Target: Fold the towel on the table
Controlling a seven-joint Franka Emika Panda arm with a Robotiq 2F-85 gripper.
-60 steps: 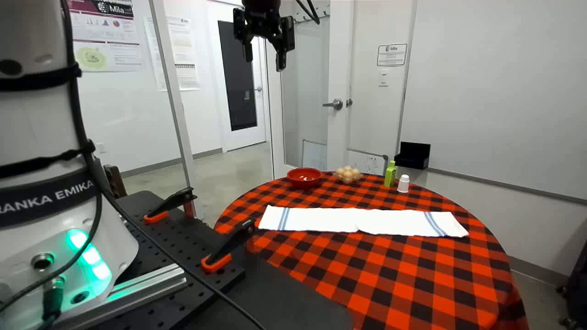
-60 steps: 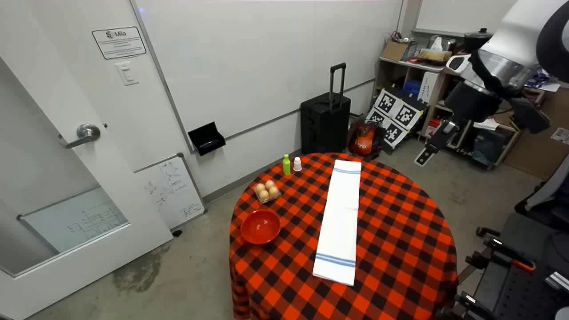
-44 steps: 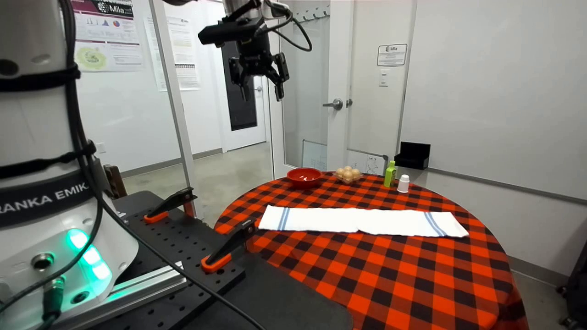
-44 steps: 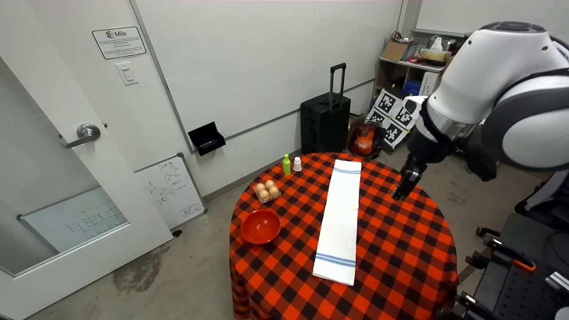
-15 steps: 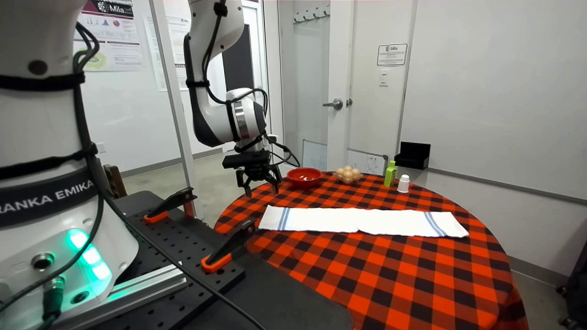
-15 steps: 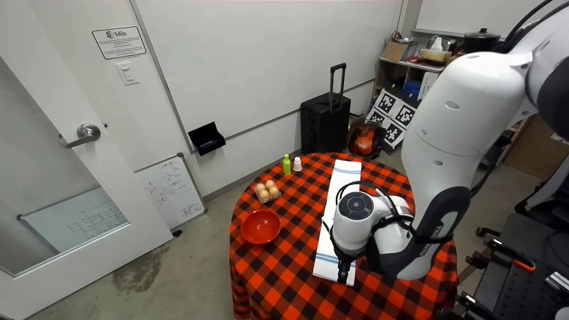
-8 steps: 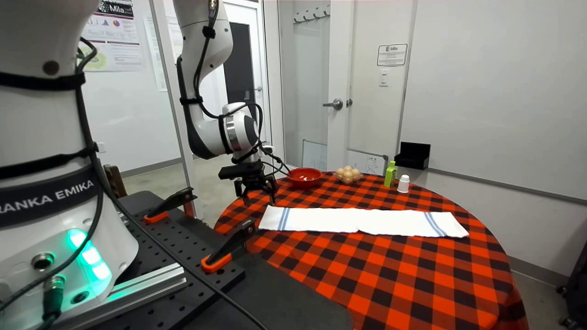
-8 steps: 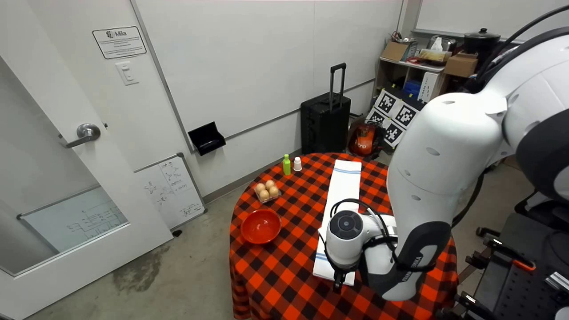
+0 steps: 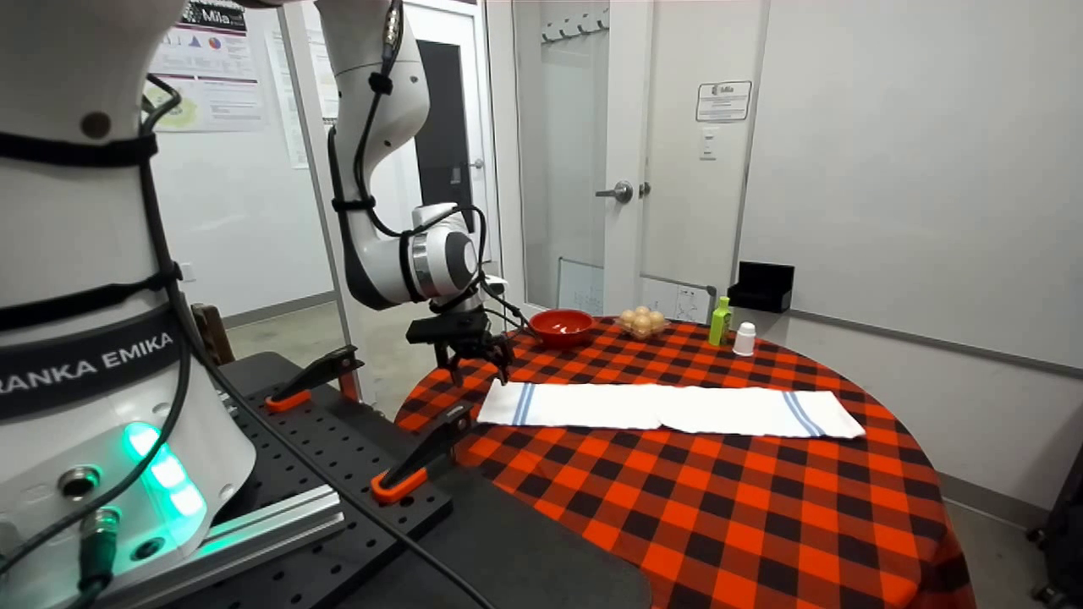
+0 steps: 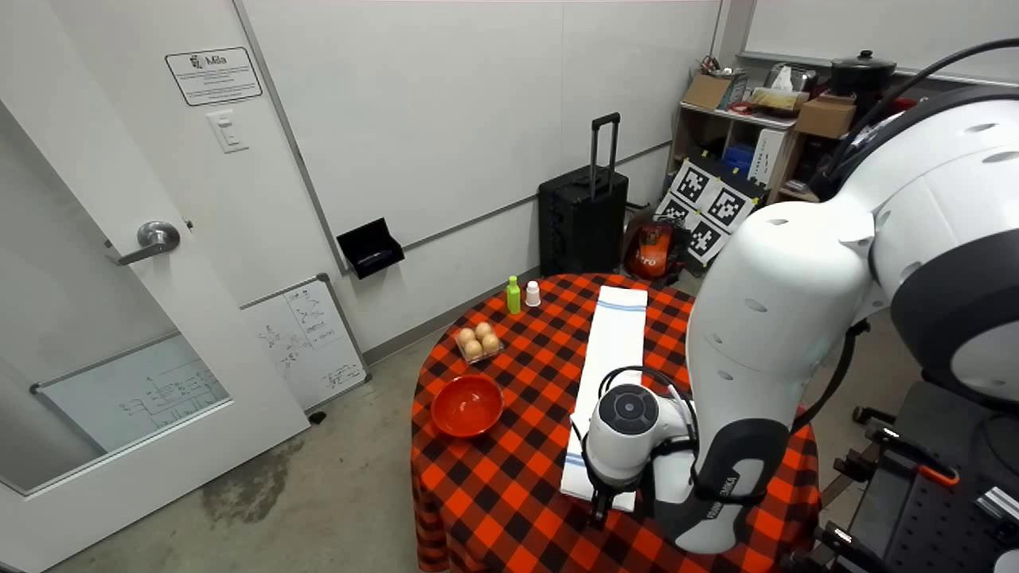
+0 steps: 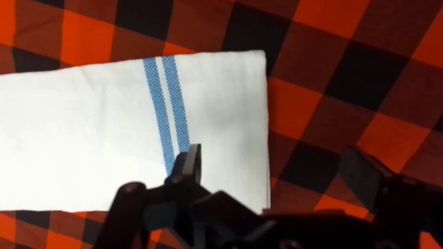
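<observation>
Lower right in the wrist view, the spread, empty tool (image 11: pixel 272 152) hung astride the end of the towel (image 11: pixel 121 133), at left on the tabletop (image 9: pixel 728 507), where pinching too deep risked catching tablecloth (image 11: pixel 346 114).

Free lane this side of the towel (image 9: pixel 584 405), traffic across it!
And there's my gripper (image 11: pixel 271 152), jaws apart in the wrist view, one over the towel's end, the other over bare table (image 11: pixel 308 103); room underneath, I can't judge. A broad checked stretch runs free on my side, black clamps (image 9: pixel 427 447) near its edge. Opposite, red bowl (image 10: pixel 467 407), eggs (image 10: pixel 472 348), green bottle (image 10: pixel 513 298) and white container (image 10: pixel 532 295) dot the far rim, a bare strip before the flat towel.
</observation>
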